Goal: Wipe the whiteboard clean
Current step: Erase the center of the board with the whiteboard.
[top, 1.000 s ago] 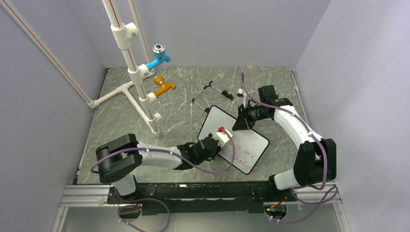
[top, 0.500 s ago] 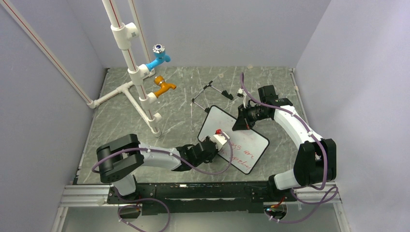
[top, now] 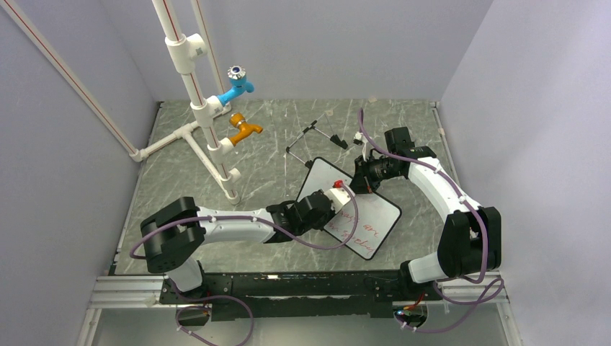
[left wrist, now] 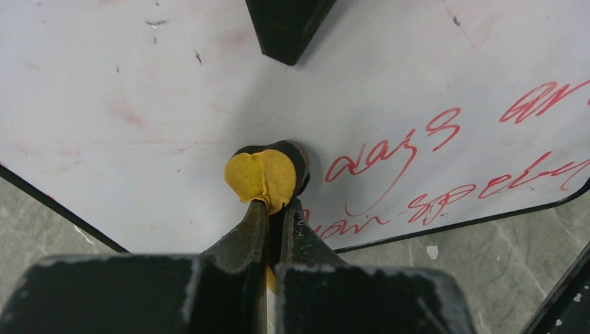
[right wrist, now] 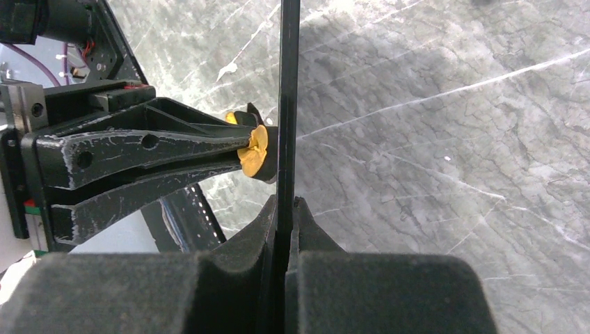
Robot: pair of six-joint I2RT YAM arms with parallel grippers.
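— Where is the whiteboard [top: 371, 216] seen?
— At the table [top: 274, 130] centre, edge clamped by the right gripper [right wrist: 284, 209]; a yellow eraser [left wrist: 263, 174], pinched in the left gripper [left wrist: 277, 205], is pressed against it, its body largely hidden.

Left arm low, stretched toward 2 o'clock, left gripper [top: 333, 197] pinched tight on eraser [left wrist: 263, 174]; right arm arched toward 11 o'clock, wrist bent back to 8 o'clock, right gripper [top: 360, 184] clamped on whiteboard [top: 375, 216] edge
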